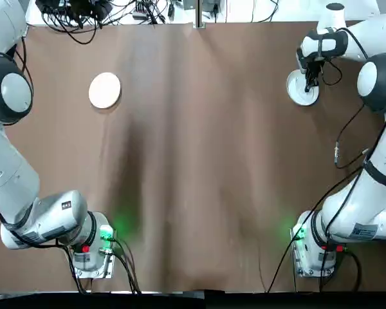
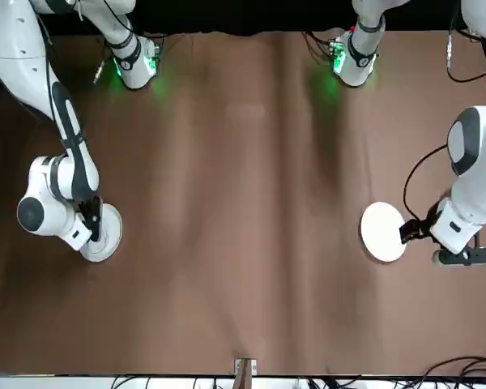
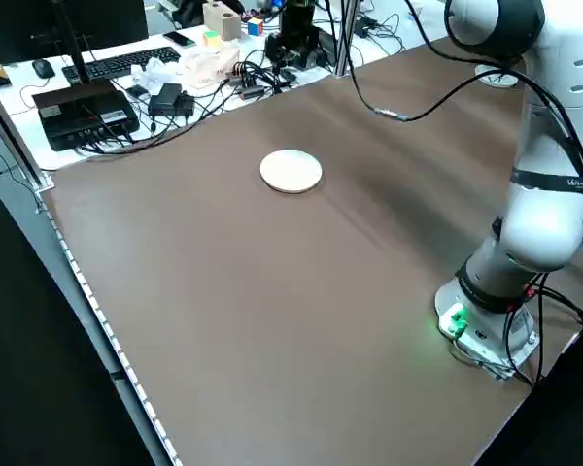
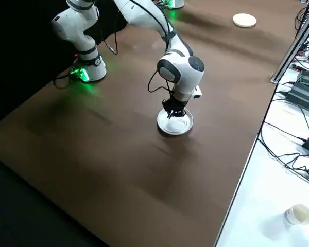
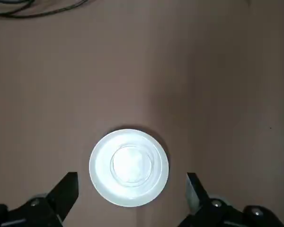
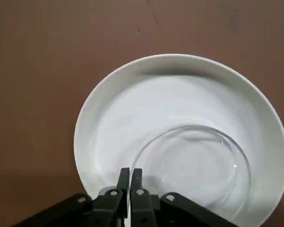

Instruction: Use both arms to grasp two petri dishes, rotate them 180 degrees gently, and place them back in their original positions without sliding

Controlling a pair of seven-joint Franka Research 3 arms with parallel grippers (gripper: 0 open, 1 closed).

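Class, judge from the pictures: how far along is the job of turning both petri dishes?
Nothing looks provably done: no turn shows. In hand: the right gripper pinches the rim of its clear dish on a plate. Left: the left gripper, open, must grasp its dish.

a robotics lab or similar test workspace. two white jointed robot arms are mounted at the near left and near right of a table with a plain brown covering [image 1: 199, 161], their bases lit green. metal posts [image 3: 347, 39] rise at the table's edge. beyond the far edge, a white desk [image 4: 268, 206] bears loose black cables [image 3: 165, 131], a monitor [image 3: 53, 34], a keyboard [image 3: 126, 62], a mouse [image 3: 43, 69], small electronic boxes [image 4: 303, 96] and a paper cup [image 4: 298, 214].
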